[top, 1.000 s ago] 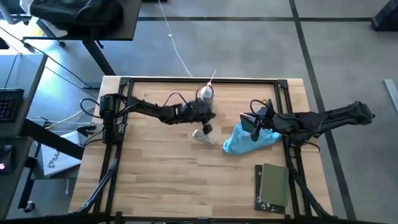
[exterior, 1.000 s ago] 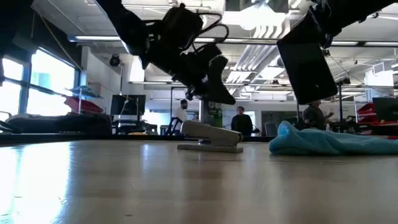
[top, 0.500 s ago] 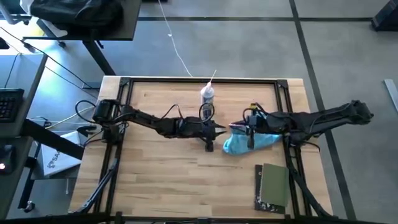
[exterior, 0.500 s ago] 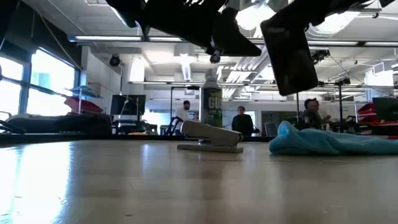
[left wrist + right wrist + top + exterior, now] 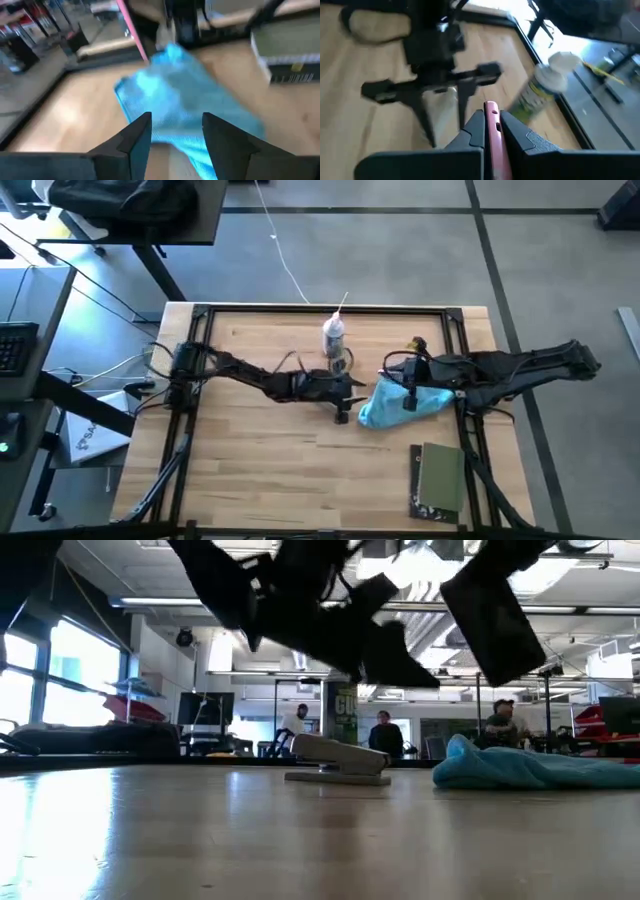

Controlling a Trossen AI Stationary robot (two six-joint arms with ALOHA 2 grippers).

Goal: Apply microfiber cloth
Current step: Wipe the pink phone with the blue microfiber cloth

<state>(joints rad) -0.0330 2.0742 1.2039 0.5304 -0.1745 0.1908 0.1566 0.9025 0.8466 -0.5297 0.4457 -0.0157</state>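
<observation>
Two arms meet at mid-table over the microfiber cloth [image 5: 400,405], which lies crumpled on the wooden table [image 5: 250,470] just ahead of the left gripper [image 5: 343,402] and directly beneath the right gripper [image 5: 409,398]; the left gripper hangs clear of the surface with its two fingers [image 5: 132,142] spread and nothing between them, the turquoise cloth filling its wrist view straight ahead; the right gripper's fingers [image 5: 472,131] are pressed together on a thin pink rod [image 5: 491,116], apparently a stylus or brush handle, and it faces the left gripper across the cloth; a pale grey stapler-like object [image 5: 335,757] rests on the table under the left arm, a small white-capped bottle [image 5: 333,337] stands behind it, and a dark olive-green book [image 5: 440,477] lies beyond the cloth to the right gripper's near side; the step appears to be the approach to picking up the cloth; the next move likely calls for the left gripper to lower, advance onto a raised fold and pinch it.
</observation>
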